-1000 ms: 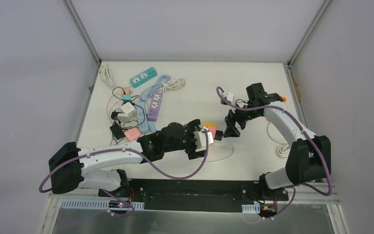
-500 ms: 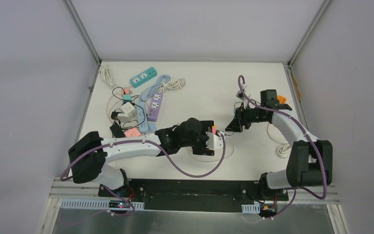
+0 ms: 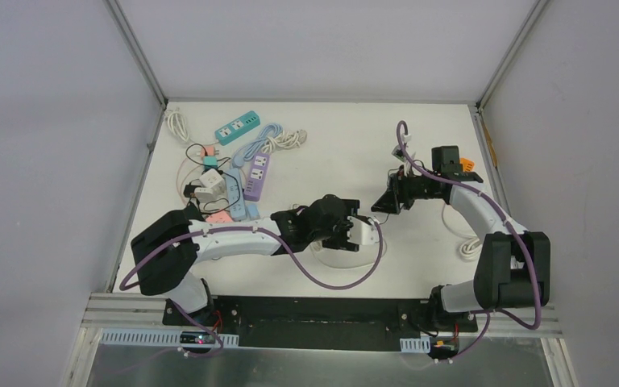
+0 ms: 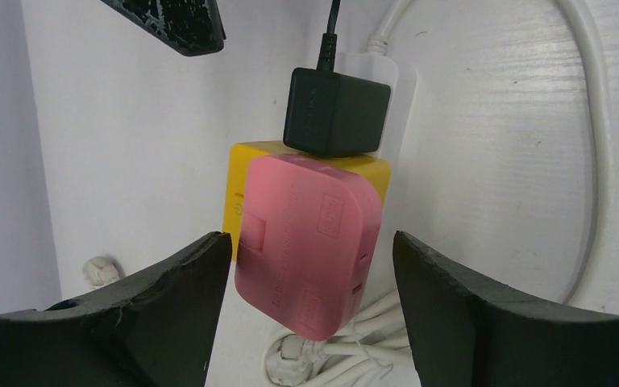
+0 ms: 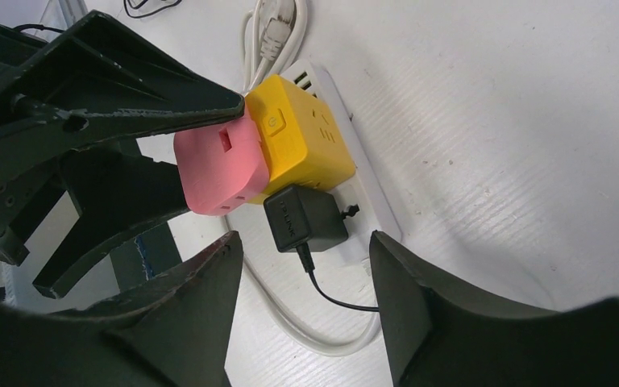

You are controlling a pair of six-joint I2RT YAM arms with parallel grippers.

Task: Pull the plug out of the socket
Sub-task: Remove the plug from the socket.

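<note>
Your table (image 3: pixel 314 129) has the white power strip (image 5: pixel 371 211) lying just toward six o'clock of its centre. Your left gripper (image 4: pixel 310 242) has its jaws wide, and so does your right gripper (image 5: pixel 304 238), which holds nothing. From above, the right one hovers at two o'clock of the strip. The yellow socket cube (image 5: pixel 302 145) sits on the strip. The pink plug (image 4: pixel 302 250) is pressed against it, between the left fingers: one touches at nine o'clock, the other stands apart at three. The black adapter (image 4: pixel 334 113) is at the plug's twelve o'clock.
</note>
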